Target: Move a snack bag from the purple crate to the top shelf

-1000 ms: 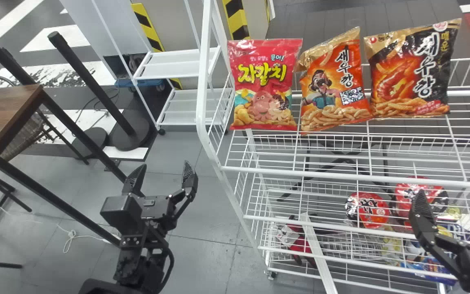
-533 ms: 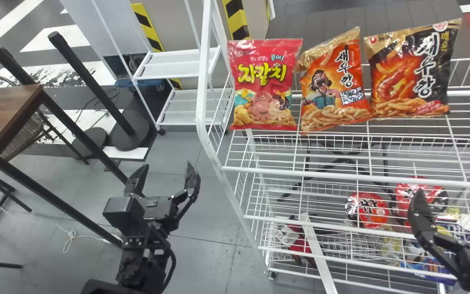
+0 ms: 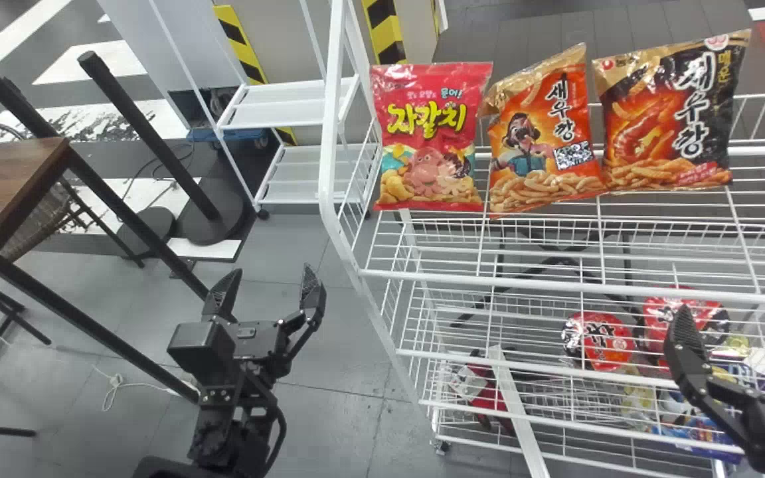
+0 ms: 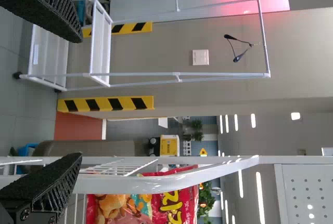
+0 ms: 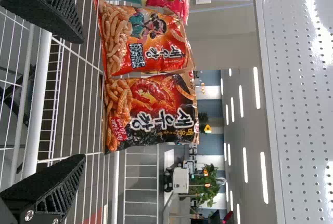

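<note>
Three snack bags stand side by side on the white wire rack's top shelf [image 3: 542,287]: a pink-red bag [image 3: 430,136], an orange bag [image 3: 545,143] and a black-orange bag [image 3: 671,126]. Left of the rack, over the floor, my left gripper [image 3: 266,289] is open and holds nothing. My right gripper [image 3: 741,315] is in front of the rack at the right edge, below the bags, open too. In the left wrist view the left gripper [image 4: 78,99] is near the pink-red bag [image 4: 140,208]. The right wrist view has the right gripper [image 5: 83,99] facing the orange bag [image 5: 145,42] and black-orange bag [image 5: 151,109].
Lower shelves hold red round packs [image 3: 600,340] and other packets. A white post [image 3: 342,226] bounds the rack's left side. A brown table [image 3: 7,179] and black poles [image 3: 150,133] stand at the left, a small white shelf unit [image 3: 283,106] behind.
My left gripper has shifted slightly to the right and stays open. The right gripper has moved a little to the left and up. The bags stand unchanged.
</note>
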You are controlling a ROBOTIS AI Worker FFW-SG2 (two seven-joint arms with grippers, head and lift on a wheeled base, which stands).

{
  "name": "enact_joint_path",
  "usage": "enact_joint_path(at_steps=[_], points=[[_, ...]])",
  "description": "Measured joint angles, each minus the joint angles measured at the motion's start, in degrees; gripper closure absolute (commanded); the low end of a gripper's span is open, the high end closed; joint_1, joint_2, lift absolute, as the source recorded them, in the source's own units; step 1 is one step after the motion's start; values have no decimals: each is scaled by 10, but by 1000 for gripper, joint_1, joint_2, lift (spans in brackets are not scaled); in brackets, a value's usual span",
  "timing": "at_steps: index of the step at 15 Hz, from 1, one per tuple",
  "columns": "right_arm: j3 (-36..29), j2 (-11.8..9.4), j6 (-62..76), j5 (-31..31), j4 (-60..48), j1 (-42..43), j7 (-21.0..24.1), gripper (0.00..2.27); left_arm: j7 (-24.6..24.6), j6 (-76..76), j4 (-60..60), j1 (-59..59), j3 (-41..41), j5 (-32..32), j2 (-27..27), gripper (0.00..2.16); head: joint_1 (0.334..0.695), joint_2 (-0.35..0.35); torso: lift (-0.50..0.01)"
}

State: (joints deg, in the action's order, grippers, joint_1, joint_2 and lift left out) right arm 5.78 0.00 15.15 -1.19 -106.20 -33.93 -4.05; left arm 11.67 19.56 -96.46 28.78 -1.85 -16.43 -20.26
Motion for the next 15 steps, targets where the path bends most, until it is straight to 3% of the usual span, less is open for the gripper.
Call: enact_joint_path(at_steps=[15], points=[[2, 0, -1, 3, 3, 0, -3, -1, -1, 5, 5, 1, 1, 0, 1, 9, 695, 308, -78]])
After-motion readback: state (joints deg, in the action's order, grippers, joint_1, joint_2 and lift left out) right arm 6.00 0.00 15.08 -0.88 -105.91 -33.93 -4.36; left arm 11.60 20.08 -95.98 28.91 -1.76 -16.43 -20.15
